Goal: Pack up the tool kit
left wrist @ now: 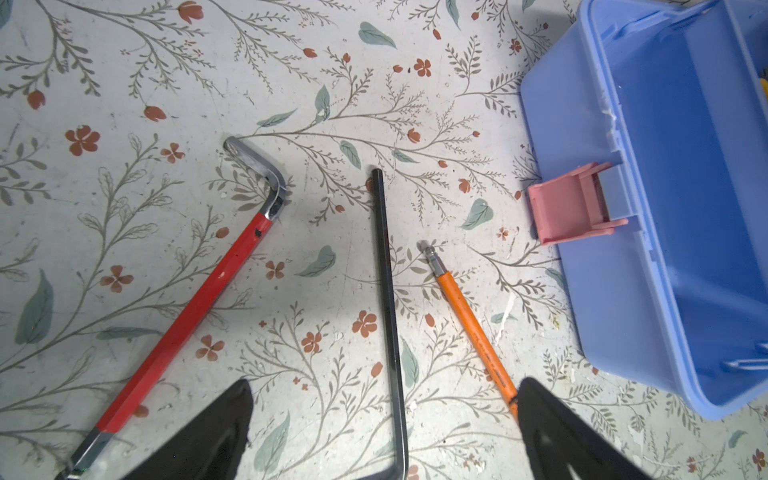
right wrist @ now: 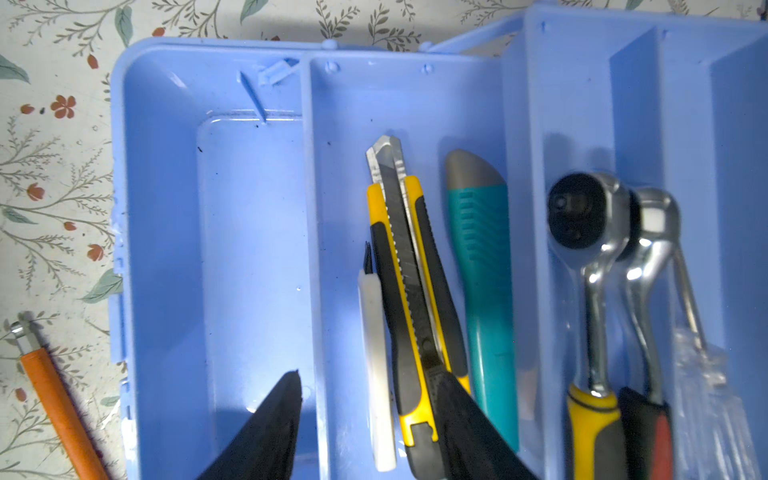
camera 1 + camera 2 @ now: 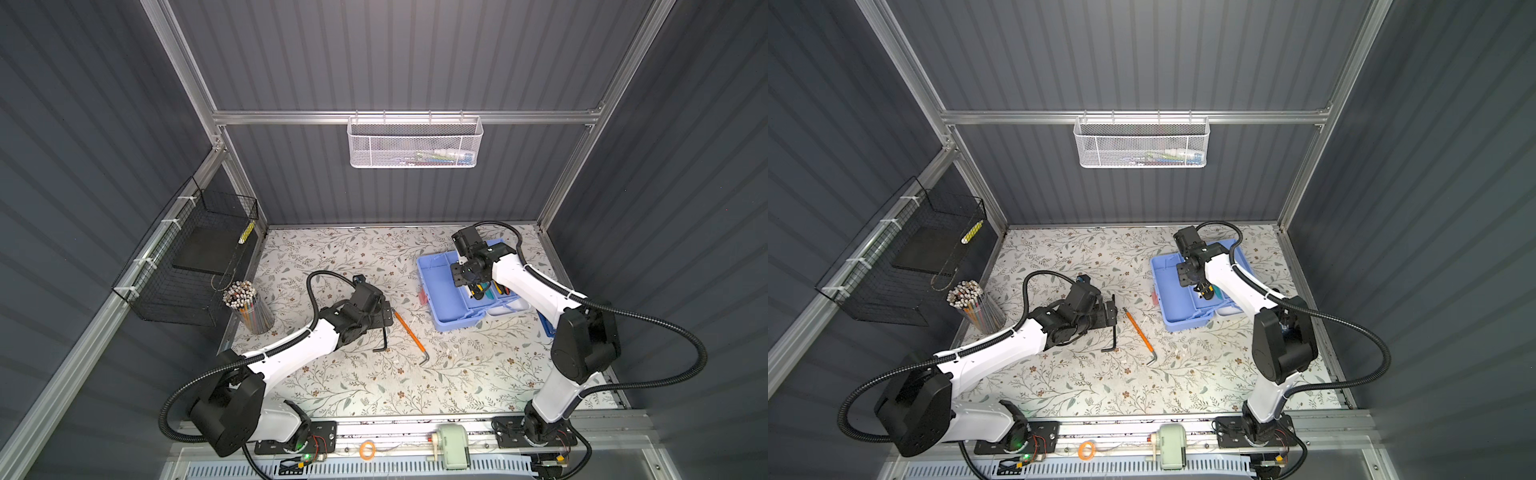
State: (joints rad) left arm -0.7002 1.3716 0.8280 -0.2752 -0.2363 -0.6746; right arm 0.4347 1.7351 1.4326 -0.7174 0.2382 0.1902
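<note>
The tool kit (image 3: 436, 286) is a light blue box that lies open at the back right, its pink latch (image 1: 569, 208) facing the table's middle. Its tray holds a yellow-black utility knife (image 2: 409, 291), a teal knife (image 2: 482, 266) and two ratchets (image 2: 590, 232). My right gripper (image 2: 370, 386) hovers open over that tray, one finger above the empty base, the other above the yellow knife. On the floral table lie a black hex key (image 1: 388, 291), an orange hex key (image 1: 469, 316) and a red hex key (image 1: 187, 307). My left gripper (image 1: 386, 390) is open, straddling the black key.
A white mesh basket (image 3: 413, 143) hangs on the back wall. A black wire basket (image 3: 195, 266) is fixed to the left wall, with a cup of pencils (image 3: 249, 305) below it. A pale green device (image 3: 451, 453) and an orange ring (image 3: 367, 449) sit on the front rail.
</note>
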